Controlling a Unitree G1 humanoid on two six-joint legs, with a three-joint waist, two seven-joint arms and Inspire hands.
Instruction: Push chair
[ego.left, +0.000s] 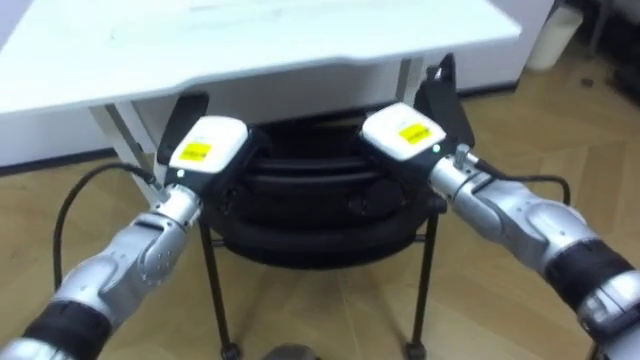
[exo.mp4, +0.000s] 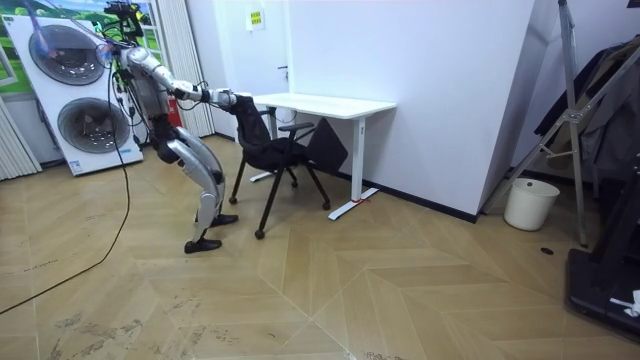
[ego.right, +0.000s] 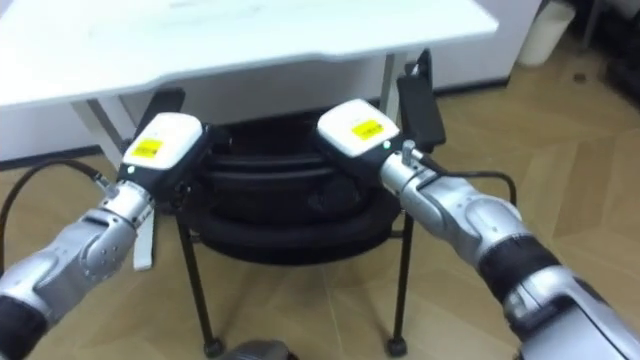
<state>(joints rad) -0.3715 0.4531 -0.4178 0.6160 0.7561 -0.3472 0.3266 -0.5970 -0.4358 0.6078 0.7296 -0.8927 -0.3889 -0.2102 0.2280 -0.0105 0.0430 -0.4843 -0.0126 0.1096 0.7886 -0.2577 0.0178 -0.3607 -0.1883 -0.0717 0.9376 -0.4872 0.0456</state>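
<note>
Left hand (ego.left: 208, 148) and right hand (ego.left: 403, 132) rest on the chair (ego.left: 310, 215) back (gripping or just pressing, I cannot tell). Beyond them the seat sits partly under the desk (ego.left: 250, 50) — more pushing probably remains.

One black chair (ego.left: 320, 205) stands at one white desk (ego.left: 250, 45). Two robot hands rest at the chair's back, one left hand (ego.left: 207, 150) and one right hand (ego.left: 405, 135). Each bears one yellow label (ego.left: 196, 152), which makes two labels in all. Two of the chair's thin legs (ego.left: 213, 290) show in the eye views. The room view holds two round-doored washing machines (exo.mp4: 75, 90), stacked one on the other, and one white bucket (exo.mp4: 530, 203)
</note>
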